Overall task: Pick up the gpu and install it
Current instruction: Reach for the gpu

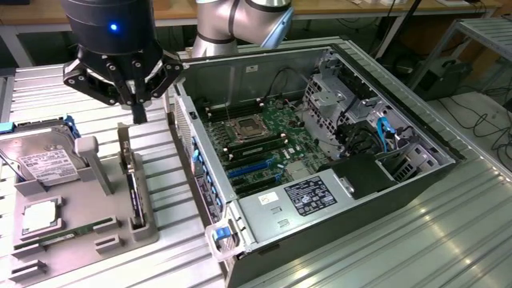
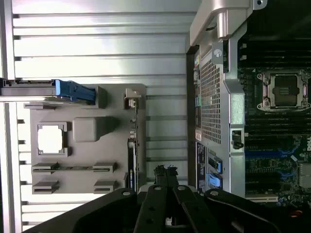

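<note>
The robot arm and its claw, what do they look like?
The arm is a thick, rounded silver-grey tube with smooth curved joints. The claw is black: a cylindrical body with a small blue light, then jointed bars with silver pivot pins narrowing to slim tips.

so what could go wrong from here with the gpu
1. The gripper is shut above the holder where the gpu stands on edge; coming down like that, it might strike the card's edge rather than straddle it.
2. The case wall stands close beside the holder, so a lifted card could clip it.
</note>
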Controlling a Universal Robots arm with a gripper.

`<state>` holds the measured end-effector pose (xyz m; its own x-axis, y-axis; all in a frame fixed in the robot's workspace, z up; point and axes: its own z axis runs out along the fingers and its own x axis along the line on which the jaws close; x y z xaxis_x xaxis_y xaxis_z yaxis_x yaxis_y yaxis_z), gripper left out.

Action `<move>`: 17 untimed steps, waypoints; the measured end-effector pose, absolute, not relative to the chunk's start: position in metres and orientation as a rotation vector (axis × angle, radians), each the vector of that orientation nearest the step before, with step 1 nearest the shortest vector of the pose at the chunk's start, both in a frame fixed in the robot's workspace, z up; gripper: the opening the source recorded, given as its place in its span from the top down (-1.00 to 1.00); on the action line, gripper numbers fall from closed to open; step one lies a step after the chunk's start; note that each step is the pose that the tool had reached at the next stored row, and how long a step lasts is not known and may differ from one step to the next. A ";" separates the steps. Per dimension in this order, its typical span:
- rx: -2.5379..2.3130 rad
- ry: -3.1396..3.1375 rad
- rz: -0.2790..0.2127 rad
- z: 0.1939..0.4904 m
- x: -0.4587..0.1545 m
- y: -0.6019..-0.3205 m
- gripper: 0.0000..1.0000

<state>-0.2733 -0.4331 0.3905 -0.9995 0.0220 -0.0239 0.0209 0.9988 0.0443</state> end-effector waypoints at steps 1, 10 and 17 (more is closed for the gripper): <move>0.031 3.116 0.069 0.390 -0.275 -0.434 0.79; -0.021 3.117 0.070 0.390 -0.292 -0.436 0.79; -0.054 3.117 0.070 0.390 -0.303 -0.437 0.79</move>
